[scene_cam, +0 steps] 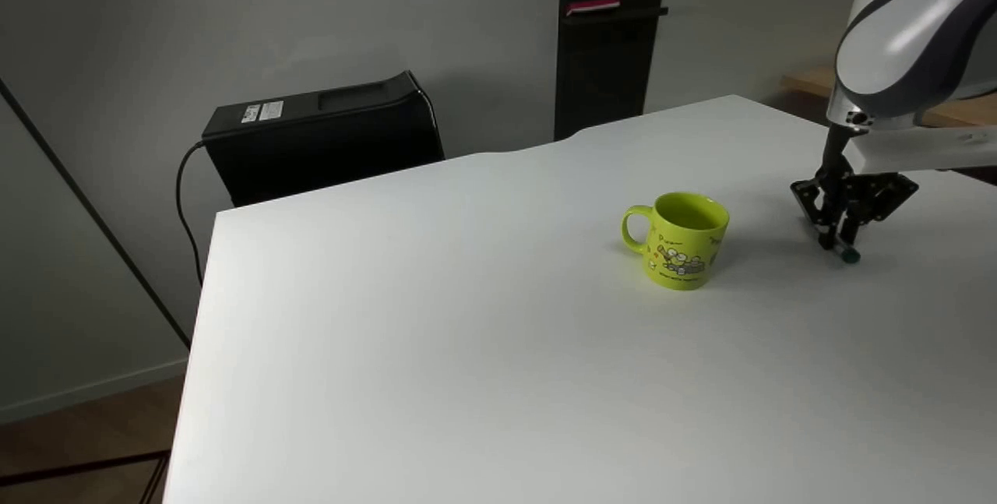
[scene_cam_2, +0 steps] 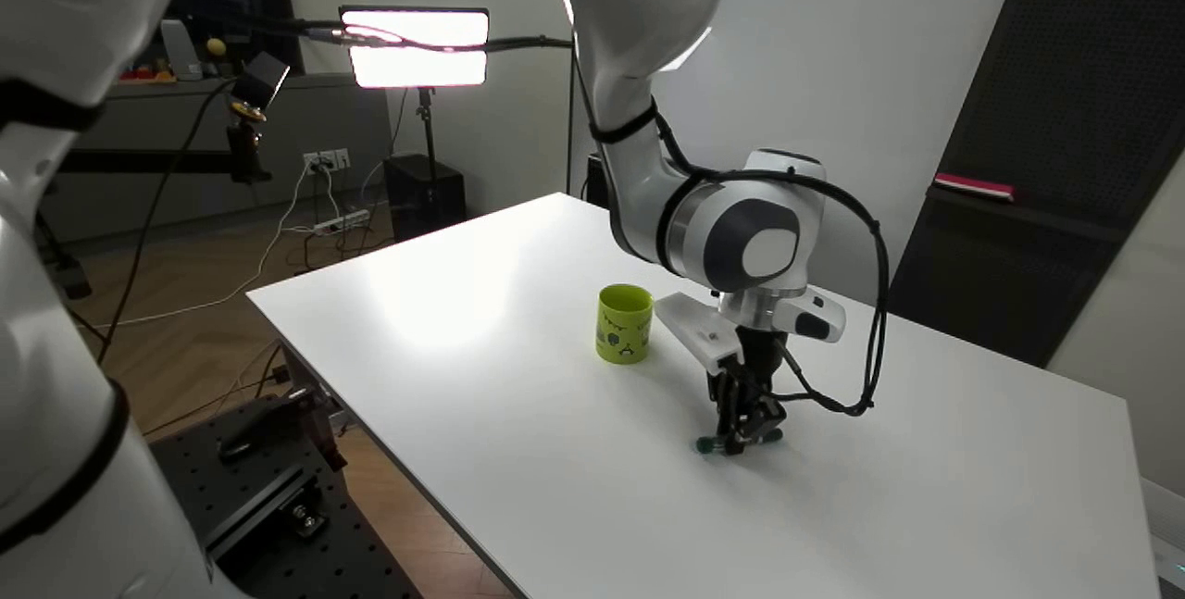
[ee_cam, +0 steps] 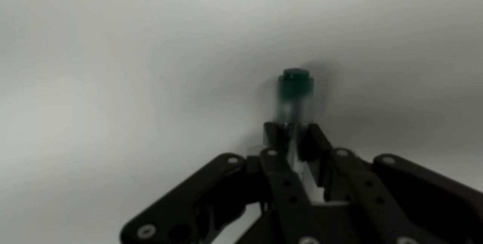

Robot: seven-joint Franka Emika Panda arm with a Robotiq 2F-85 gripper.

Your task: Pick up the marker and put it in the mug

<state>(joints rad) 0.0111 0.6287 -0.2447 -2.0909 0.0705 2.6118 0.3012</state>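
Note:
The slim dark green marker [scene_cam: 850, 255] is between my gripper's fingertips [scene_cam: 838, 239]. In an exterior view, both marker ends [scene_cam_2: 710, 444] stick out on either side of the fingers [scene_cam_2: 734, 440]. In the wrist view the green end of the marker [ee_cam: 296, 85] points away from the fingertips [ee_cam: 291, 138], which are shut on its middle. The marker lies level, at or very near the table surface; I cannot tell if it touches. The yellow-green mug [scene_cam: 679, 255] stands upright on the table, apart from the gripper, and also shows in an exterior view [scene_cam_2: 624, 330]. It is out of the wrist view.
The white table [scene_cam: 436, 348] bears the mug and lies under the gripper. A black box-shaped device [scene_cam: 327, 138] stands behind the table edge. A dark panel with a small shelf [scene_cam: 611, 44] stands at the wall. A bright lamp [scene_cam_2: 418, 53] stands beyond the table.

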